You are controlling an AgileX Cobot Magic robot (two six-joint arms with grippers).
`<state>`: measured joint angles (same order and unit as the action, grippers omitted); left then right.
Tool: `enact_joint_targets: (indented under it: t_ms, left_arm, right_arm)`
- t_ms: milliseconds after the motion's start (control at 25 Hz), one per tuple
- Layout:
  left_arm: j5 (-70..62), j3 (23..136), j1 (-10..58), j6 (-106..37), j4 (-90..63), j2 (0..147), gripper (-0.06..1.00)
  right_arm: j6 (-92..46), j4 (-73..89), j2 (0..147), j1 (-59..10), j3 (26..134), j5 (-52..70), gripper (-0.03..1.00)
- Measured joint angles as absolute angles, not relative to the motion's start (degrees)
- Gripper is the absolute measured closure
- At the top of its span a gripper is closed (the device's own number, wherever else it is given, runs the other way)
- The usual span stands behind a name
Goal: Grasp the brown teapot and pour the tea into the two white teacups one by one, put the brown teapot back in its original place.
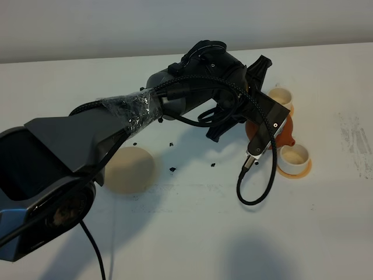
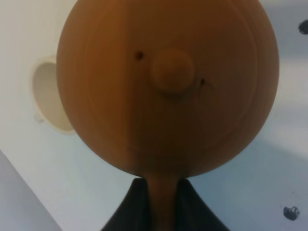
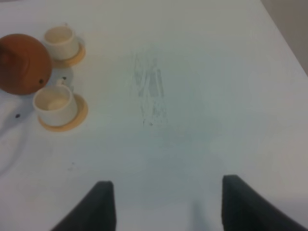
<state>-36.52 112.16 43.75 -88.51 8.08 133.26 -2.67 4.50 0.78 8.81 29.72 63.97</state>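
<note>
Here we are at the cups: the left pincer (image 2: 161, 195) is clamped on the teapot (image 1: 281, 132), its dark fingers (image 2: 137, 207) pinching the straight handle (image 2: 162, 192) from both sides. In the left wrist view the pot sits right in front of the pincer and fills nearly the whole view, lid knob (image 2: 172, 71) facing the camera. From the high camera we see the pot between the two cups, the far cup (image 1: 281, 96) just behind it and the near cup (image 1: 294, 155) just in front, each on an orange-tan coaster (image 1: 306, 169). Whether the pot touches either cup, we cannot tell. The left arm (image 1: 116, 119) stretches from the lower left across the middle of the bench (image 1: 192, 233), wrist bent down over the pot and hiding most of it, a black cable (image 1: 256, 195) looping below. The cream disc (image 1: 129, 170) lies bare, well apart from the pot, beside the arm's base. The right pincer (image 3: 168, 209) hangs over open bench with its fingers (image 3: 103, 209) spread wide, nothing between them, well apart from the cups.
</note>
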Motion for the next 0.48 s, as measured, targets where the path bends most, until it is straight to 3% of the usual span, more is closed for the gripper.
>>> enact_joint_targets:
  t_ms: [480]
  left_arm:
    - [-33.2,112.2,44.4,-90.8,12.2,133.3,0.85]
  right_arm:
    - [-2.7,4.5,0.8,8.8,29.7,64.0,0.49]
